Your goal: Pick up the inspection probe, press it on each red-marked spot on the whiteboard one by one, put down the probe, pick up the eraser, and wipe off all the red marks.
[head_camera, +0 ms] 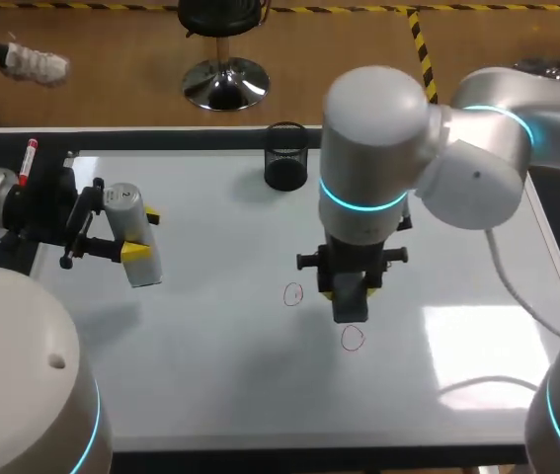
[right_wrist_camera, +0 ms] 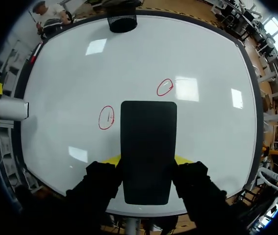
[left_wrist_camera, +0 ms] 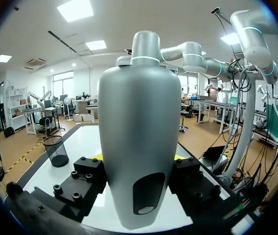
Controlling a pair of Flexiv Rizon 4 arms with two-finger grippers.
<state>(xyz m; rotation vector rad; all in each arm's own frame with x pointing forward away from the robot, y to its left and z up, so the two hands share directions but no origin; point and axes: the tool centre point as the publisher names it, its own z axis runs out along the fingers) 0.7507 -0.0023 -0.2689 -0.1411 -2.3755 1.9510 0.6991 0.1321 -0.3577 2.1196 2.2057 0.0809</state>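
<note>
Gripping eraser point(right_wrist_camera: 148, 142) with right gripper point(right_wrist_camera: 147, 159) near two red marks point(right_wrist_camera: 106, 118); gripping probe point(left_wrist_camera: 139, 122) with left gripper point(left_wrist_camera: 138, 157). Seat flat, press evenly, sweep fully across each mark.

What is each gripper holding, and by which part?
Left gripper clamps the probe by its wide body; right gripper holds the eraser by its long sides.

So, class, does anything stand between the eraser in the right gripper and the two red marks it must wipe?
Nothing visible does. The eraser sits near the two red circles over bare whiteboard; the mesh cup and the probe are well aside.
</note>
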